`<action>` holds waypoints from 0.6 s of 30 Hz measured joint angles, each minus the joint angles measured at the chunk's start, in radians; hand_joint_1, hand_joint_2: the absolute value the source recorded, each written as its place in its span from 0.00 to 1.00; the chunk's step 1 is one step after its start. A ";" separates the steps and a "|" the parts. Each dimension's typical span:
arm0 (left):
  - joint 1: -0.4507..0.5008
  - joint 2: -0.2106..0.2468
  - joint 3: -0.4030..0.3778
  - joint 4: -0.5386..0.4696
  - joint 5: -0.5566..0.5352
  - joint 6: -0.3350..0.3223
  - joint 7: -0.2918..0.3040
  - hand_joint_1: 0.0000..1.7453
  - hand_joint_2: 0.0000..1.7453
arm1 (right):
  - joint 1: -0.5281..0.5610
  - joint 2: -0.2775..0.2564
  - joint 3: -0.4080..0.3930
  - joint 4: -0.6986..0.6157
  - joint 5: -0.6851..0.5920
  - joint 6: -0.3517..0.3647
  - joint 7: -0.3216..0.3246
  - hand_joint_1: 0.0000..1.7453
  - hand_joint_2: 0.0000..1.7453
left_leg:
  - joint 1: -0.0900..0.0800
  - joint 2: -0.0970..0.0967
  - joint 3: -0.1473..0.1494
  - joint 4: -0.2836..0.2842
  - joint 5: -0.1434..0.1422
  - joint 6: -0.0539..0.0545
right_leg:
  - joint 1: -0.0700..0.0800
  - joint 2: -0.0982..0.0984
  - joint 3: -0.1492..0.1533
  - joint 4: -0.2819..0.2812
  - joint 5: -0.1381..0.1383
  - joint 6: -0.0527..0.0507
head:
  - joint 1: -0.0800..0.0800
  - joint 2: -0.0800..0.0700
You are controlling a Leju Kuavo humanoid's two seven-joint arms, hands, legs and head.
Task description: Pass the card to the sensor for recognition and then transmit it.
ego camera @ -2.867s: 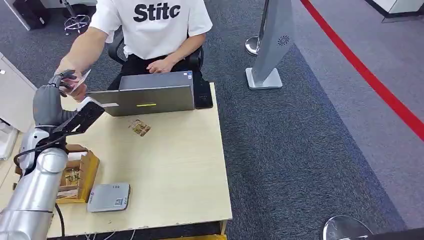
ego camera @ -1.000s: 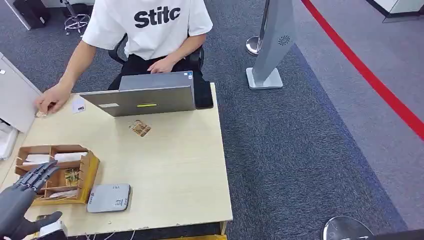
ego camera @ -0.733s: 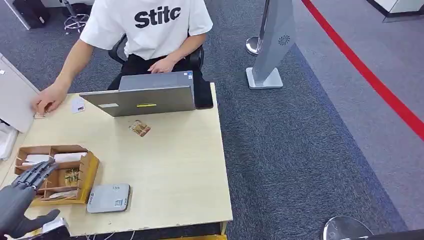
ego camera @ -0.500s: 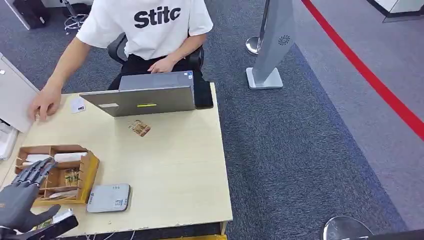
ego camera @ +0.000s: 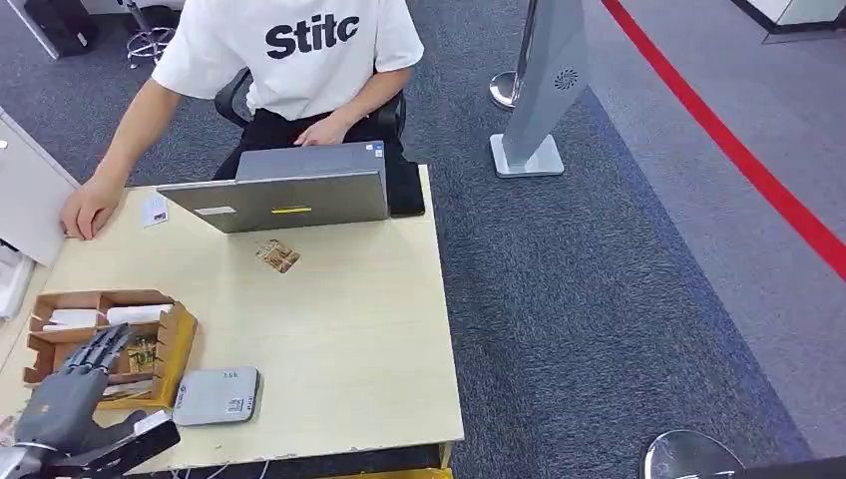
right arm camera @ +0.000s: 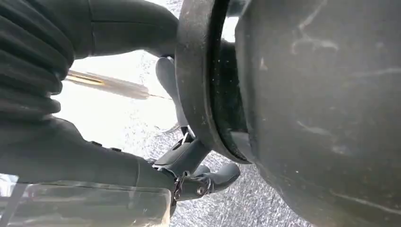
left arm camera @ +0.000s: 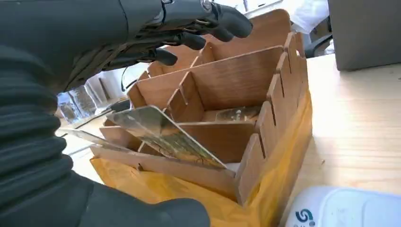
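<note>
- Grey carpet covers the floor, and a pale wooden table (ego camera: pixel 329 329) stands on it with a person (ego camera: pixel 299 60) sitting at the far side behind a grey laptop (ego camera: pixel 289 195).
- On the near left part of the table sits a wooden box (ego camera: pixel 165 344) split into small parts, and a flat grey sensor (ego camera: pixel 216 394) lies just beside it.
- The robot's left hand (ego camera: pixel 75 384) hovers over the near end of the box with its fingers spread apart, and it holds nothing.
- From the left wrist view, a shiny card (left arm camera: pixel 165 135) leans tilted in the near part of the box, under the hand's fingers (left arm camera: pixel 189 38) but not touching them.
- The right hand (right arm camera: pixel 198 175) hangs by the robot's side over the floor, and I cannot tell if it is spread or curled.
- One small white card (ego camera: pixel 154 210) lies on the far left of the table, near the person's hand (ego camera: pixel 88 212).
- My guess is the robot is at the first step, reaching to pick a card out of the box.
- Next the hand needs to go down, pinch the leaning card by its top edge, and lift it straight out so it does not catch on the wooden walls.
- After that the card should go over the sensor, and then to the person.
</note>
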 joint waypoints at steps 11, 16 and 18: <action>-0.001 0.000 -0.015 0.018 -0.002 0.006 0.001 0.00 1.00 | -0.002 0.000 0.007 0.000 0.000 0.002 -0.002 0.00 1.00 | 0.000 0.000 0.000 0.000 0.000 0.000 | 0.000 0.000 0.000 0.000 0.000 0.000 | 0.000 0.000; 0.002 0.004 -0.016 0.017 -0.025 0.009 0.026 0.00 1.00 | -0.002 0.000 0.007 0.000 0.000 0.002 -0.002 0.00 1.00 | 0.000 0.000 0.000 0.000 0.000 0.000 | 0.000 0.000 0.000 0.000 0.000 0.000 | 0.000 0.000; 0.012 0.015 -0.016 0.005 -0.034 0.010 0.044 0.00 1.00 | -0.002 0.000 0.007 0.000 0.000 0.002 -0.001 0.00 1.00 | 0.000 0.000 0.000 0.000 0.000 0.000 | 0.000 0.000 0.000 0.000 0.000 0.000 | 0.000 0.000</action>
